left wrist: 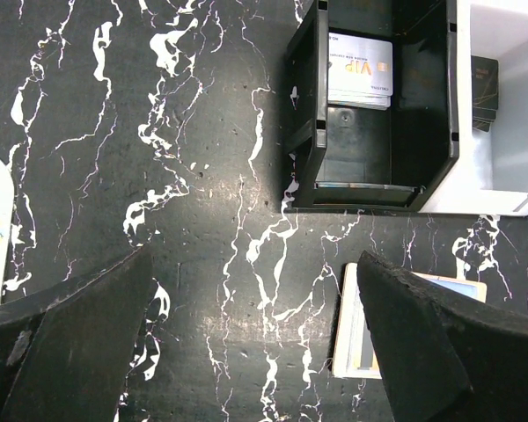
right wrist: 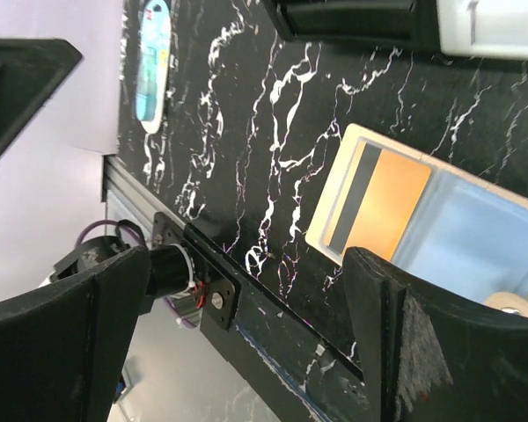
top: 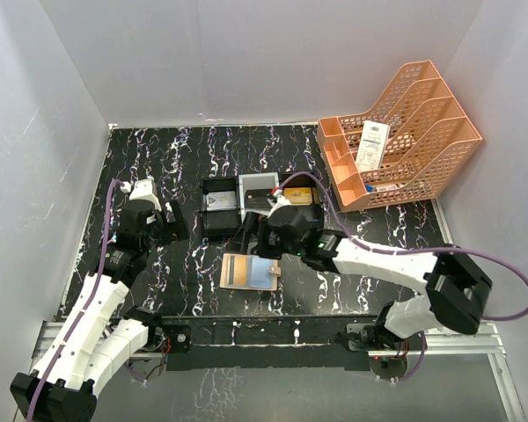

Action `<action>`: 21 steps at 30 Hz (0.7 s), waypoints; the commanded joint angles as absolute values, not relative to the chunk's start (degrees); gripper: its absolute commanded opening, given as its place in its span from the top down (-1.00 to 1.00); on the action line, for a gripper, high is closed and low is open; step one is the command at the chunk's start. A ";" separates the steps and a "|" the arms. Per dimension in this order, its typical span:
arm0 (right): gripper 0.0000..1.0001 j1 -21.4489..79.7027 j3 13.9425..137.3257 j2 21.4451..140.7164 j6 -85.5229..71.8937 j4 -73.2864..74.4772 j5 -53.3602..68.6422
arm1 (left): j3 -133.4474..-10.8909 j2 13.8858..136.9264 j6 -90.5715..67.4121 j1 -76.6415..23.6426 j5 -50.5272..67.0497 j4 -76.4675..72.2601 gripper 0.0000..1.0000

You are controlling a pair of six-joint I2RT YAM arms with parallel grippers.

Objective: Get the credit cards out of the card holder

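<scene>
Presently the right end effector (right wrist: 246, 264) is held with its two blunt, matte black fingers (right wrist: 440, 352) set wide apart and nothing between them. Just beyond it, the card holder (right wrist: 510, 255) lies opened flat on the table (top: 185, 149), near the middle of the front edge. A smooth gold card (right wrist: 383, 198) with a dark stripe along one side is seen in the tan, leather-like holder, beside a pale bluish slot.

The left end effector (left wrist: 255, 259) is likewise spread wide and empty above bare table, with a corner of the card holder showing by one finger. Ahead of it a boxy, hard-walled tray (left wrist: 306, 105) is set; a silvery card (left wrist: 361, 75) lies in the black compartment and a black card (left wrist: 484, 88) in the pale one beside it.

The table top is glossy black, veined with white like marble. At its far right corner an orange lattice-walled file rack (top: 422, 132) is placed, with a white receipt (top: 372, 145) leaning in it.
</scene>
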State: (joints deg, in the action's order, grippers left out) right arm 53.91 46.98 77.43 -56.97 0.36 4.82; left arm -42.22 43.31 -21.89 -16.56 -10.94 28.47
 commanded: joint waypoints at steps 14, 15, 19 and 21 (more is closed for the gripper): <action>-0.17 63.34 70.04 102.41 -60.80 27.41 -16.57 | -42.67 42.69 -22.59 -16.19 -13.91 29.76 -0.97; -0.16 63.37 70.61 102.93 -60.74 27.91 -16.75 | -42.63 42.78 -22.59 -16.12 -13.93 29.80 -0.97; -0.10 63.46 70.59 103.87 -60.65 27.86 -16.57 | -42.51 42.80 -22.52 -16.16 -13.25 29.53 -0.97; -0.07 63.39 69.94 103.89 -60.33 26.59 -15.88 | -42.41 42.85 -22.27 -16.15 -11.95 29.13 -0.97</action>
